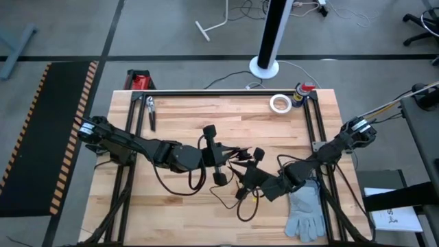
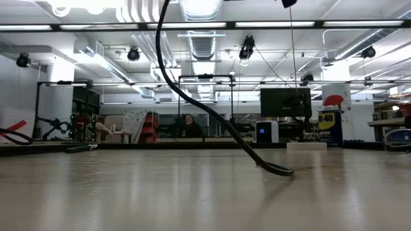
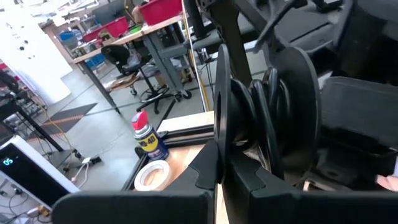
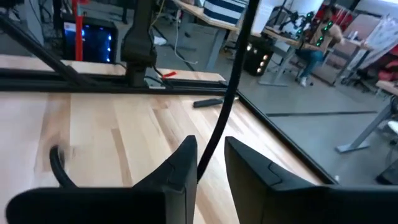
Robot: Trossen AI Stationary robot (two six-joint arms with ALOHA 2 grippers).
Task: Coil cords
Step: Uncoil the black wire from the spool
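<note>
Cord (image 1: 236,180): thin, black, slack over mid-counter (image 1: 171,213), between the two tools. Left tool (image 1: 217,156): closed on a black spool (image 3: 273,118) already wrapped with several turns of cord, spool axis roughly level, crosswise to the fingers. Right tool (image 1: 252,180): just beside the left one, fingers (image 4: 180,171) narrowly parted, a run of cord threading the gap, rising away and not visibly pinched. Loose loops lying nearer the right tool; feed direction, by judgement, from right tool toward spool. Grey glove (image 1: 305,209) near the right arm, untouched.
</note>
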